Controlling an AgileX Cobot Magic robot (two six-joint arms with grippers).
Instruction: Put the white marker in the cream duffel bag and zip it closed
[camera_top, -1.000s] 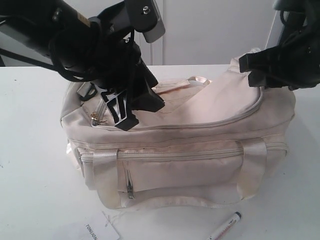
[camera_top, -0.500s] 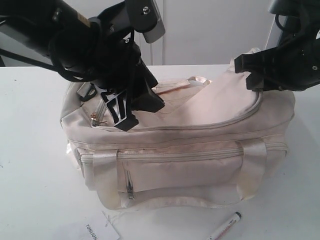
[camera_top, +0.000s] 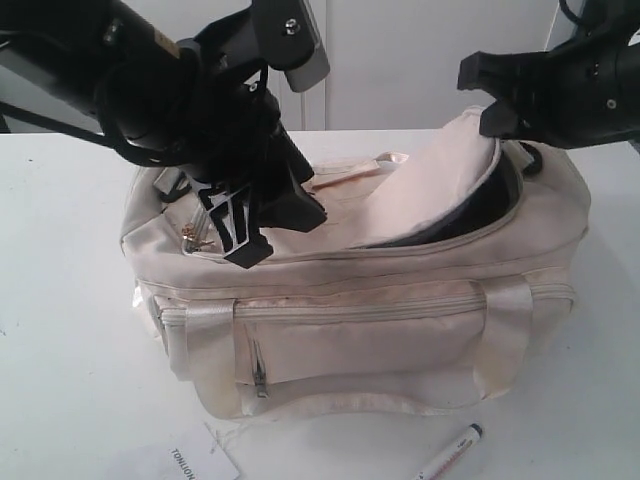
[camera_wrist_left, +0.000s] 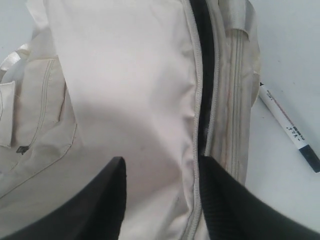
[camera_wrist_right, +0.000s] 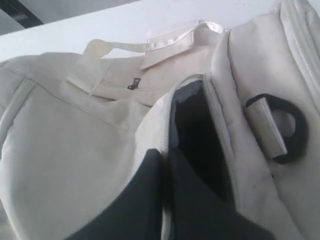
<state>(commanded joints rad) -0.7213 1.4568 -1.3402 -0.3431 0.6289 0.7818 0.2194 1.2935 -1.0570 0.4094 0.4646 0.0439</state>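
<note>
The cream duffel bag (camera_top: 360, 340) stands on the white table with its top zip undone. My right gripper (camera_top: 488, 118) (camera_wrist_right: 164, 155) is shut on the zip edge of the top flap (camera_wrist_right: 75, 140) and holds it raised, so the dark lining (camera_top: 480, 205) shows. Over the bag's left end my left gripper (camera_top: 272, 232) (camera_wrist_left: 161, 165) is open, its fingers straddling the flap fabric and the zip line. The white marker (camera_top: 452, 452) (camera_wrist_left: 287, 127), dark-capped, lies on the table in front of the bag's right end, apart from both grippers.
A white paper tag (camera_top: 190, 462) with black letters lies at the table's front edge. A gold keyring (camera_top: 192, 235) hangs at the bag's left end. A black strap ring (camera_wrist_right: 295, 130) sits on the right end. Webbing handles (camera_top: 505, 320) hang down the front.
My right gripper has shut on the flap's edge and risen, lifting the flap and opening a dark gap into the bag. The left arm and the marker have barely moved.
</note>
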